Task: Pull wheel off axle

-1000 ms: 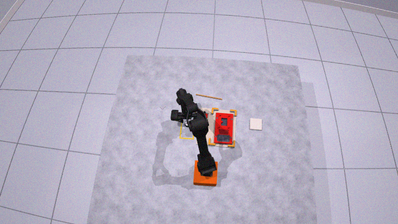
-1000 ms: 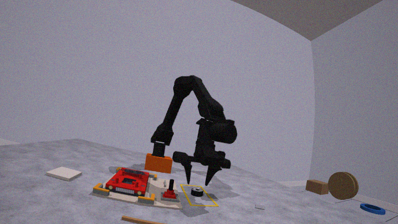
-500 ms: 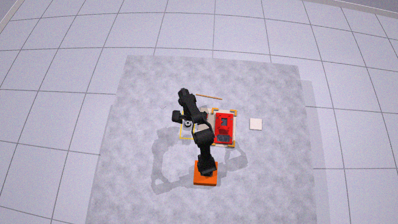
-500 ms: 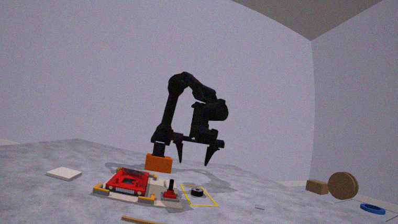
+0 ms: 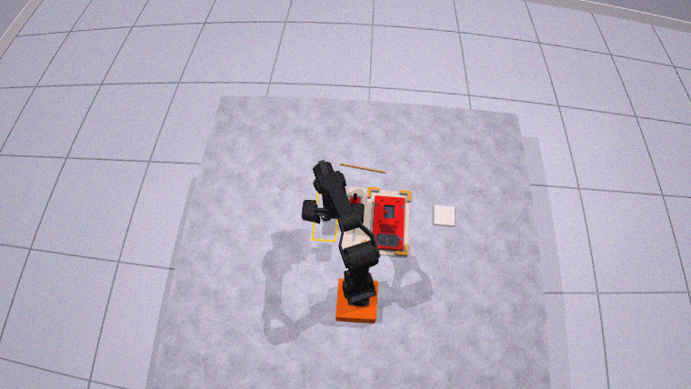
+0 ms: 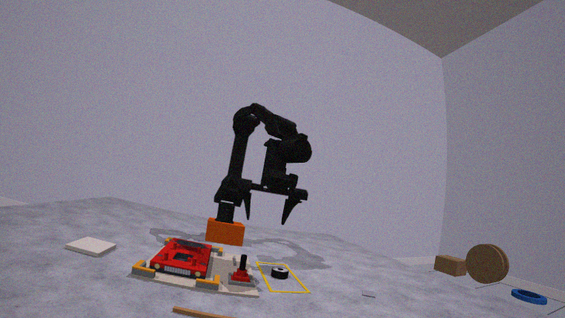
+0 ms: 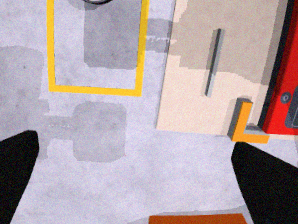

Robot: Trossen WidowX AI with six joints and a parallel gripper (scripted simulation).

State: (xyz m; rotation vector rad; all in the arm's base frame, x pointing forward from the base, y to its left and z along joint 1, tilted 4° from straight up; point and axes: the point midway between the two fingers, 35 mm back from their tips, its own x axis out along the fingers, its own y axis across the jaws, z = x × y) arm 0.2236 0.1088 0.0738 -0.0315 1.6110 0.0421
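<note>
One small black rubbery wheel with a pale grey hub [image 6: 279,272] lies flat inside the yellow-outlined rectangle [image 6: 303,290], around 3 o'clock of the bare black axle peg on its red base [image 6: 242,264]. My black parallel-jaw gripper [image 6: 269,210] hangs well above, spread wide and empty, so I'd just hold it clear, touching nothing.

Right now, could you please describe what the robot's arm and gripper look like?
The arm is matte black throughout, with chunky rounded joints, on an orange block base. The gripper has a black crossbar and two tapering pointed black fingers. No cables or markings show.
</note>
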